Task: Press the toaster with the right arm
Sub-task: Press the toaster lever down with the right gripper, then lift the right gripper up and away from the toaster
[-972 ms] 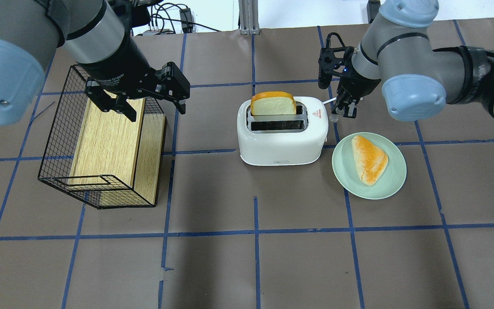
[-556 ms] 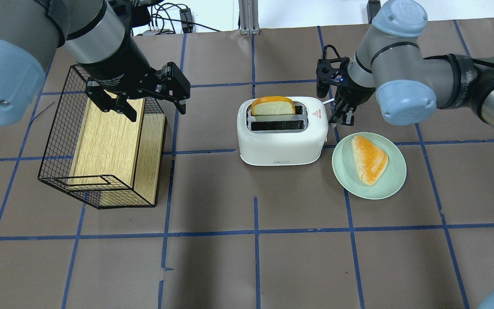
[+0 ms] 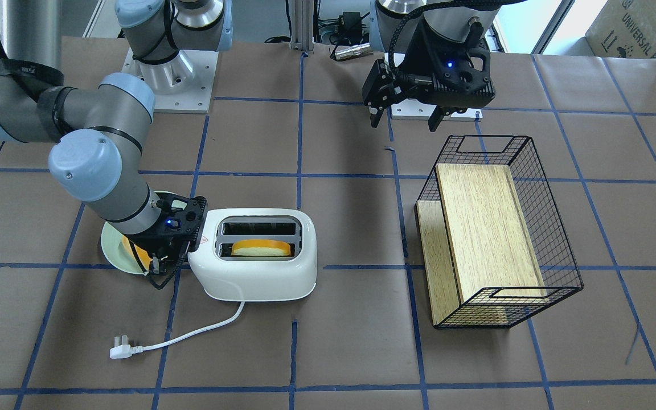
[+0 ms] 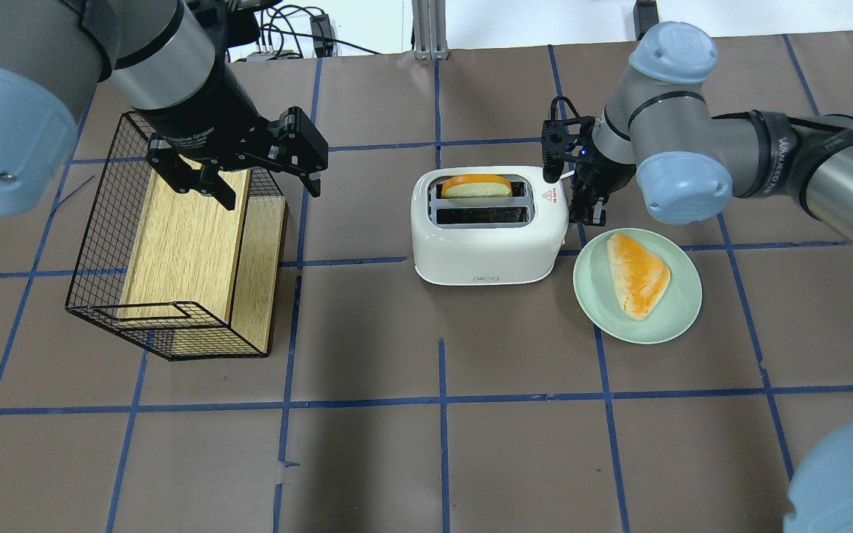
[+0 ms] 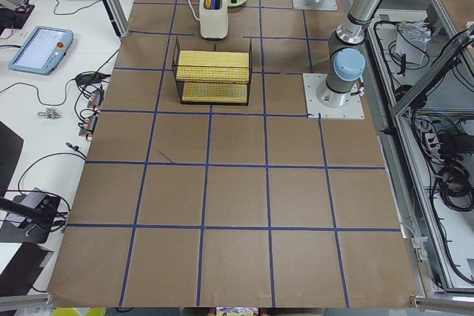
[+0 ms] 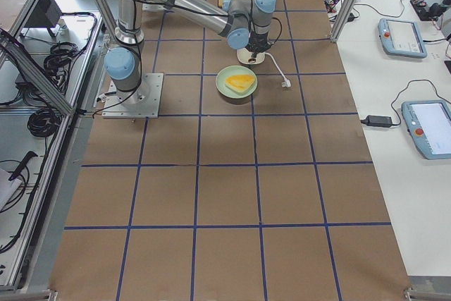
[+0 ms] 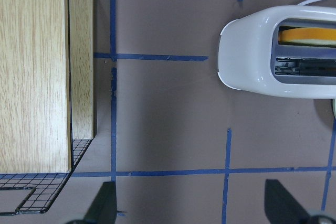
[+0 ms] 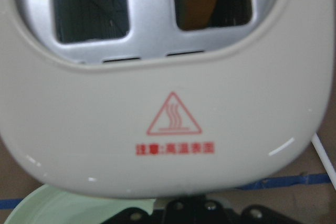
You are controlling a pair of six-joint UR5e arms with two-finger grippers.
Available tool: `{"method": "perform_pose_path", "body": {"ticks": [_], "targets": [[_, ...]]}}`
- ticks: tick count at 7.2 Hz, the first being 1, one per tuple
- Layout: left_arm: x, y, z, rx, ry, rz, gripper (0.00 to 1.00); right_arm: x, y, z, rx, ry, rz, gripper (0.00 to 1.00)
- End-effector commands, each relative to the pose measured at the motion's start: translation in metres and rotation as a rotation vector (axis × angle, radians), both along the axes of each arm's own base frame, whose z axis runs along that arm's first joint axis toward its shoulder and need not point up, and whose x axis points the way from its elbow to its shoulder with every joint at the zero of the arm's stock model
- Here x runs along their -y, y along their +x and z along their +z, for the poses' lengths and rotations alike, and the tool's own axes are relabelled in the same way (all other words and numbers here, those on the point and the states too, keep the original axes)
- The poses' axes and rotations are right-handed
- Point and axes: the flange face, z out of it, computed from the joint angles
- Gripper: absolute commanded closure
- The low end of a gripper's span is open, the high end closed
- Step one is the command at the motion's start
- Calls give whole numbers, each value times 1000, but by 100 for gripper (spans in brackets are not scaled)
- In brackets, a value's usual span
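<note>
Since 1 second earlier, the bread slice [image 4: 477, 186] had sunk until only its crust showed above the far slot, and the right gripper [image 4: 589, 209] had dropped down the right end of the toaster [image 4: 489, 237]. I judged that the press was well under way, perhaps near its end, though the lever itself showed in no view. The fingers sat tight against that end wall, and I could not tell whether they were together or apart. The toaster stood mid-worktop, with the green plate [image 4: 591, 300] and its pastry [image 4: 637, 274] just beside it on the right.

The left gripper [image 4: 260, 185] hung over the far end of the wire basket [image 4: 97, 244], well to the left, fingers spread wide and holding nothing.

From the overhead view the cord was nearly hidden; the front-facing view showed it trailing across the worktop [image 3: 333, 353] to a loose plug [image 3: 120, 345]. The right wrist view showed the red warning triangle [image 8: 173, 115] and the 2 slots up close.
</note>
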Motion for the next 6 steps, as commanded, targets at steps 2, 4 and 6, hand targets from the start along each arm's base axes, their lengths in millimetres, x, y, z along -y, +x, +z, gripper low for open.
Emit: {"method": "perform_pose_path", "body": {"ticks": [2,4,6], "targets": [[0,-1,0,0,0,-1,0,6,-1,24,-7,3,-18,90],[0,-1,0,0,0,-1,0,6,0,127,-6,80,-174,71],[0,-1,0,0,0,-1,0,-27,1,169,-2,88,-279,0]]}}
